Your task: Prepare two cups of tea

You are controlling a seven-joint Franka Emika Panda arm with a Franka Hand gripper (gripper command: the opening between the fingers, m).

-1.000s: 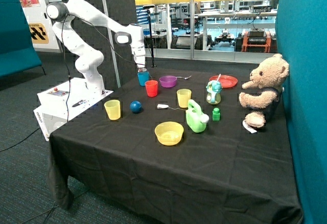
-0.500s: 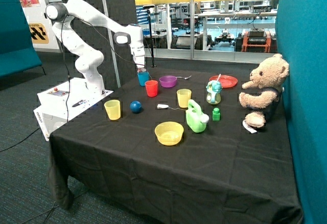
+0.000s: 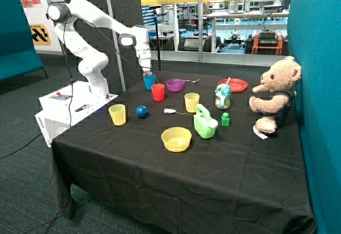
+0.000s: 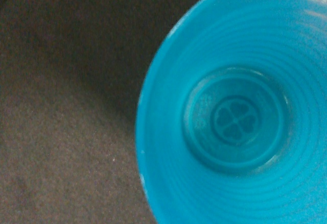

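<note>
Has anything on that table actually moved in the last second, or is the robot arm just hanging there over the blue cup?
Nothing visibly changed. The gripper hangs right above the blue cup, just as it did a second ago. The wrist view looks straight down into that cup, which looks empty. The red cup, the tea bag on the cloth and the other things lie where they were.

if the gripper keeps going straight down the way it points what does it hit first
Most likely the light blue cup: the gripper hangs right above its mouth, and the wrist view looks into its bare bottom. Depth is unclear.
</note>
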